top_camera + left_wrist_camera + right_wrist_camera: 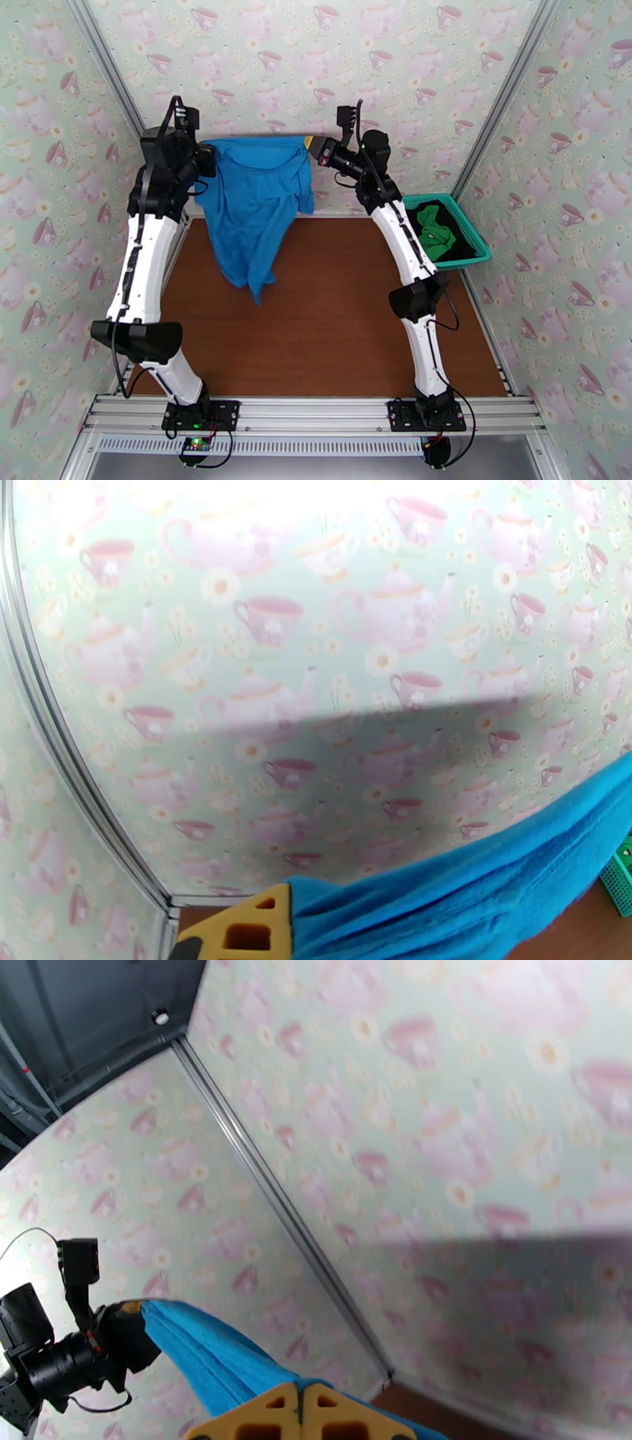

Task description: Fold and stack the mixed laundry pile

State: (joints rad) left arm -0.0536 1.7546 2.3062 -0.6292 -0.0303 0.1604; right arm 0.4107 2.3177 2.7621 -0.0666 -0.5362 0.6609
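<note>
The bright blue shirt (253, 205) hangs in the air at the back of the table, stretched by its top edge between both grippers. My left gripper (207, 162) is shut on its left corner, and my right gripper (312, 144) is shut on its right corner. In the left wrist view, blue cloth (474, 890) runs off from the yellow fingertip (245, 930). In the right wrist view, the closed yellow fingers (300, 1414) pinch the shirt (205, 1355), which stretches across to the left gripper (118, 1339). The green garment (434, 233) lies in the teal basket (474, 237) over a dark cloth (464, 249), apparently the black one.
The basket stands at the right edge of the brown table (332, 316), beside the right arm's forearm. Wallpapered walls close in the back and both sides. The shirt's lower tip hangs just above the table's middle-left area.
</note>
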